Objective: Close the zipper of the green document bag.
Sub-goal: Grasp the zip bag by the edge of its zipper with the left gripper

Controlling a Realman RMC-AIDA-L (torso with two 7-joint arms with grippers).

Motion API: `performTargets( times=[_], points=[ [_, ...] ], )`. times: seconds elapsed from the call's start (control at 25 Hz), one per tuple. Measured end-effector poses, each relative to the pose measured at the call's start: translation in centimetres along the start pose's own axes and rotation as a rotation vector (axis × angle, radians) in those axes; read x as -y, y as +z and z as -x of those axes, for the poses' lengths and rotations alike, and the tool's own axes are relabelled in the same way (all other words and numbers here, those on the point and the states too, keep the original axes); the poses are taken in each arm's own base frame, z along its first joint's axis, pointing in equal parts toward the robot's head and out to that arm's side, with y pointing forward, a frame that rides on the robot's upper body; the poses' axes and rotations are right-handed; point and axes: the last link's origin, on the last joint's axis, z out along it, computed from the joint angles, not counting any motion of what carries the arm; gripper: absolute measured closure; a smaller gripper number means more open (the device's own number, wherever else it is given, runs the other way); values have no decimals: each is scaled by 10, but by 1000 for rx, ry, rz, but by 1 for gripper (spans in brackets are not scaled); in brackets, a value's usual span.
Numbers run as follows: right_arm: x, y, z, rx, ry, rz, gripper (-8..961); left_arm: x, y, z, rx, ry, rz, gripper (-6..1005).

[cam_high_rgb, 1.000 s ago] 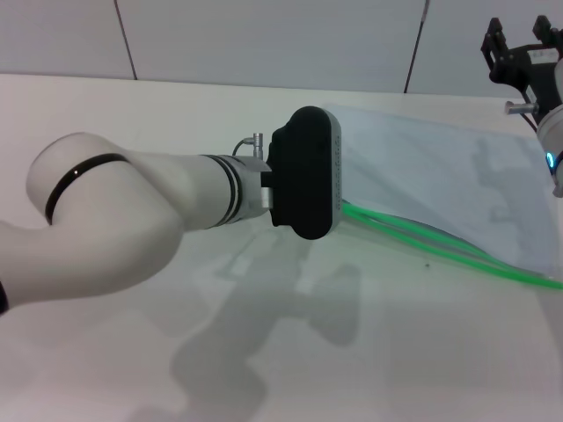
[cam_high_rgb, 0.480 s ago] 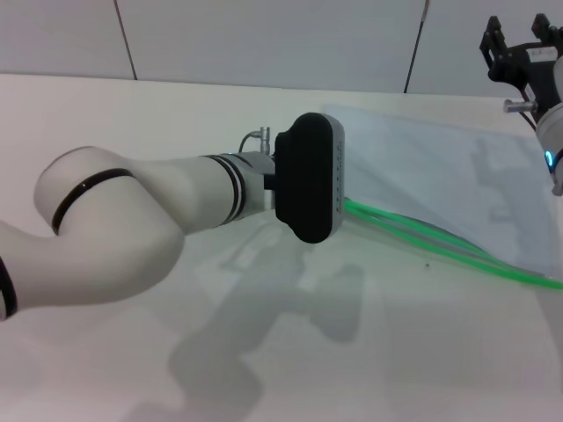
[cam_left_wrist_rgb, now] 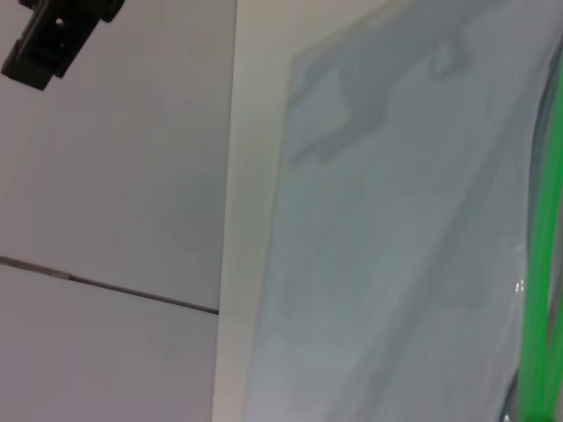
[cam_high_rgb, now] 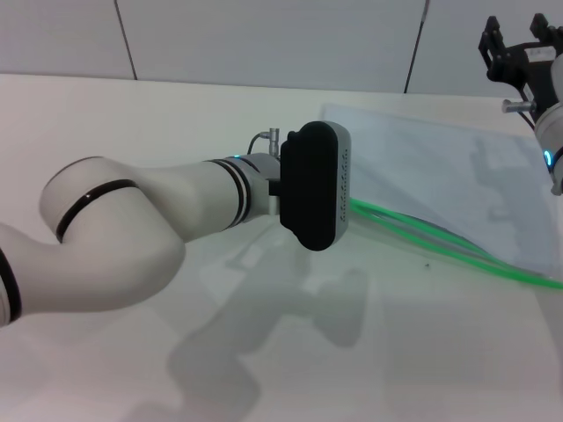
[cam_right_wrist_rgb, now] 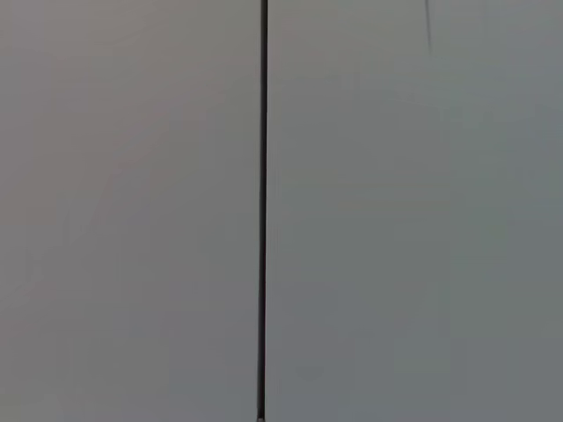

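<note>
The green document bag [cam_high_rgb: 440,189] lies flat on the white tabletop [cam_high_rgb: 264,352] toward the far right of the scene, a translucent grey-blue pouch with its long near edge trimmed in bright green. Along that edge the zipper [cam_high_rgb: 440,242] shows as two thin green strips running side by side with a narrow gap between them, from just beside the left arm's wrist out to the right edge of the head view; the slider cannot be made out. The left claw [cam_high_rgb: 347,189] is hidden behind the black wrist housing [cam_high_rgb: 315,185] at the bag's left end, so whether its fingers are apart or together cannot be told. The left wrist view looks across the pouch [cam_left_wrist_rgb: 396,229] with the green strip [cam_left_wrist_rgb: 538,290] at one side and the pale wall panels [cam_left_wrist_rgb: 114,220] beyond. The right claw [cam_high_rgb: 521,48] is raised at the far right, well above the bag's far corner, its black fingers standing apart and holding nothing. The right wrist view shows only grey wall [cam_right_wrist_rgb: 132,211] with a dark seam [cam_right_wrist_rgb: 262,211].
</note>
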Motion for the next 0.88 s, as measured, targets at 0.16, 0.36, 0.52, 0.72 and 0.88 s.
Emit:
performTargets(
  times=[0.16,0.36,0.52,0.72,0.88],
  points=[
    [0,0,0,1,0,1,338,-2,1,-1,-17,-3,-8,222],
    [-1,0,1,2,0,4,338,-3,2,-3,-33,4,-17,224],
    [-1,0,1,2,0,3,338,-5,3,-3,-38,7,-16,227],
    [-1,0,1,3,1,4,338,-5,3,-3,-39,5,-18,248],
    [-2,1,1,4,3,6,339,-5,3,-1,-37,1,-19,274]
  ],
)
